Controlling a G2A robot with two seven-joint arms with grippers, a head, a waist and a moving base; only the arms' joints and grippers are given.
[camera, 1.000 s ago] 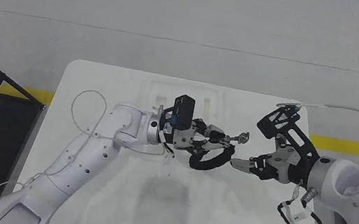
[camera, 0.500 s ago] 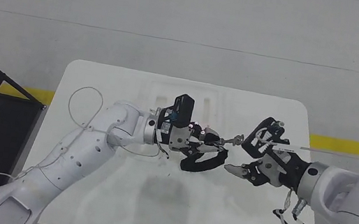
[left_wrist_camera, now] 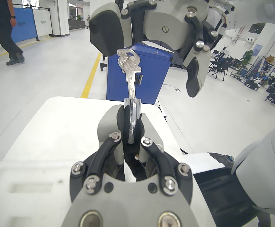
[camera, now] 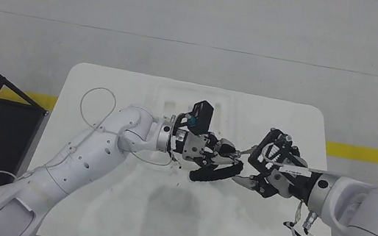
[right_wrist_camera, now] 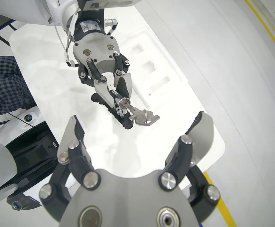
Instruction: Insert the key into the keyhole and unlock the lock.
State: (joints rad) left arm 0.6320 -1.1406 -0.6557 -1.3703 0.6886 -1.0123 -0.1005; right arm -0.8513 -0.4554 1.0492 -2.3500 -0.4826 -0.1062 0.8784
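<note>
Above white table [camera: 292, 127], left tool [right_wrist_camera: 119, 96] pinches lock [left_wrist_camera: 132, 111] with key [left_wrist_camera: 129, 64]; right tool [right_wrist_camera: 137, 119] spread wide.

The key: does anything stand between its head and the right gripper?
Nothing visible does. The key sits in the lock, held by the left gripper; the open right gripper faces the key's head with only air between.

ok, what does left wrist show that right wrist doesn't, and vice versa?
Left wrist: the blue cabinet in the background, and the key blade side-on, entering the lock cylinder.
Right wrist: the lock's black cable hanging below the left gripper.
Both: left gripper shut on the lock, key in the lock, right gripper open at the key head.
</note>
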